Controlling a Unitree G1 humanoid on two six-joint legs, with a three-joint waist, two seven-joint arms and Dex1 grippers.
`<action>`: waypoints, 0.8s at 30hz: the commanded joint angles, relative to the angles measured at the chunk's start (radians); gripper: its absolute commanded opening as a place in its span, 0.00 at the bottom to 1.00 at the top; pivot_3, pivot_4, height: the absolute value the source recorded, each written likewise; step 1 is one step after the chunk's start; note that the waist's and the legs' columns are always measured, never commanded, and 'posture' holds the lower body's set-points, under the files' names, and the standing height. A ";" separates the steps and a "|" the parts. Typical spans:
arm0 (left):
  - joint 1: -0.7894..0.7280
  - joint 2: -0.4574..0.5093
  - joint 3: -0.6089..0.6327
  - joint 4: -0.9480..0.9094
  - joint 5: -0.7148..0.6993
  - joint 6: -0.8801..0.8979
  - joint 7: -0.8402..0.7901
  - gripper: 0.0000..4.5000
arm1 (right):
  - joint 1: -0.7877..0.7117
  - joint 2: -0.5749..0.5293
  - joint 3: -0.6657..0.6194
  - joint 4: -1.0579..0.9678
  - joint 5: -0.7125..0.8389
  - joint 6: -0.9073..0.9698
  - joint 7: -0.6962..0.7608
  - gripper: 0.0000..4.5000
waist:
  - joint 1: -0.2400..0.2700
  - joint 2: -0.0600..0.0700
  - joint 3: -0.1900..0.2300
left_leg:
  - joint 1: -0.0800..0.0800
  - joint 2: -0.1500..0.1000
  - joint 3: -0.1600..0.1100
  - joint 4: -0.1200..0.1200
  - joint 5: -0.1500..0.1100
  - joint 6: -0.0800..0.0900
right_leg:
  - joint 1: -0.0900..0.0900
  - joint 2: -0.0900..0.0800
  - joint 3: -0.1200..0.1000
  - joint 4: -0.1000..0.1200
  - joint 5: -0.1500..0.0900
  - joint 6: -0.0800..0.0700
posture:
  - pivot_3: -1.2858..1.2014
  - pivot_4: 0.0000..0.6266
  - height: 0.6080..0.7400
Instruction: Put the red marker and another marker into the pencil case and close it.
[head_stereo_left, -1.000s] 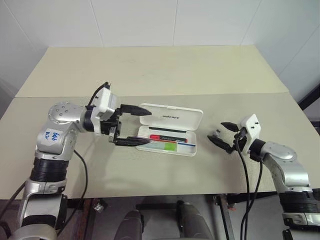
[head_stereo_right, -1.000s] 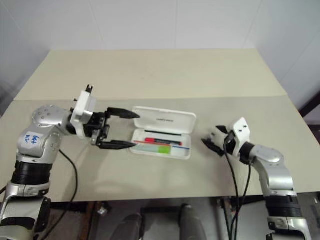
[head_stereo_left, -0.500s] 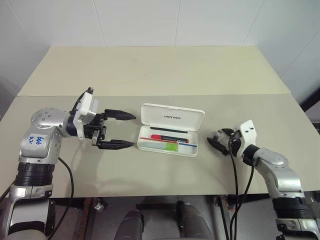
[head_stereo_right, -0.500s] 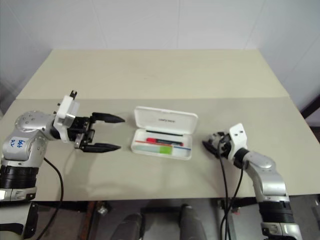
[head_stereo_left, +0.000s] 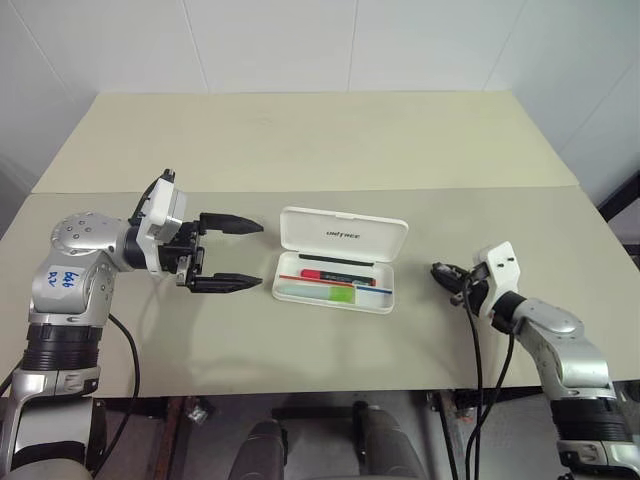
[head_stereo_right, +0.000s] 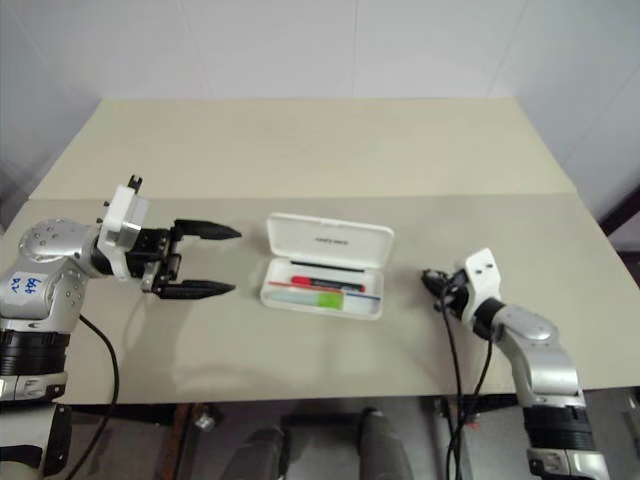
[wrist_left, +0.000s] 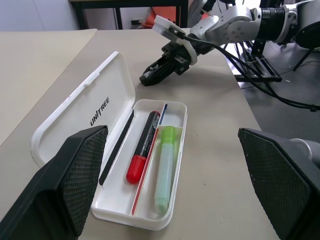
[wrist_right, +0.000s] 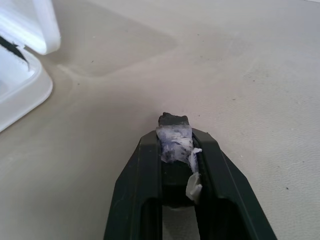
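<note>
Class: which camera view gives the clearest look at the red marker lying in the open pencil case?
The left wrist view: the red marker lies close and whole in the pencil case, black barrel and red end, beside the green-capped highlighter. Both eye views show a small red-and-dark streak. The right wrist view catches the case's corner, no marker.

On the right wrist view, you see just a corner of the pencil case (wrist_right: 22, 75), the rest cut off by the frame edge. A scrap of whitish material sits between the right gripper (wrist_right: 175, 131) fingertips; what it is, you cannot tell. From the head views, the lid's dark lettering (head_stereo_left: 343, 235) is too small to read.
</note>
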 joint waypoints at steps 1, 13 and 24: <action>-0.025 -0.006 0.022 0.000 -0.028 -0.021 -0.003 1.00 | -0.004 -0.042 -0.030 -0.069 0.026 -0.035 0.055 0.12 | -0.001 0.000 0.000 | 0.000 0.000 0.000 0.000 0.000 0.000 | 0.000 0.000 0.000 0.000 0.000 0.000 | 0.52 0.24 1.00; -0.010 0.016 -0.004 0.159 0.020 -0.153 -0.151 1.00 | -0.085 -0.122 0.087 -0.346 0.116 0.080 0.223 0.12 | -0.003 0.000 0.000 | 0.000 0.001 0.000 0.000 0.000 0.000 | 0.000 0.000 0.000 -0.001 0.000 0.000 | 0.52 0.24 1.00; 0.008 0.053 0.010 0.241 0.001 -0.224 -0.185 1.00 | -0.111 -0.117 0.252 -0.304 0.046 0.061 0.306 0.12 | 0.003 0.000 0.000 | -0.004 0.001 0.000 -0.001 -0.002 0.000 | -0.003 0.000 -0.001 -0.004 0.000 0.000 | 0.52 0.24 1.00</action>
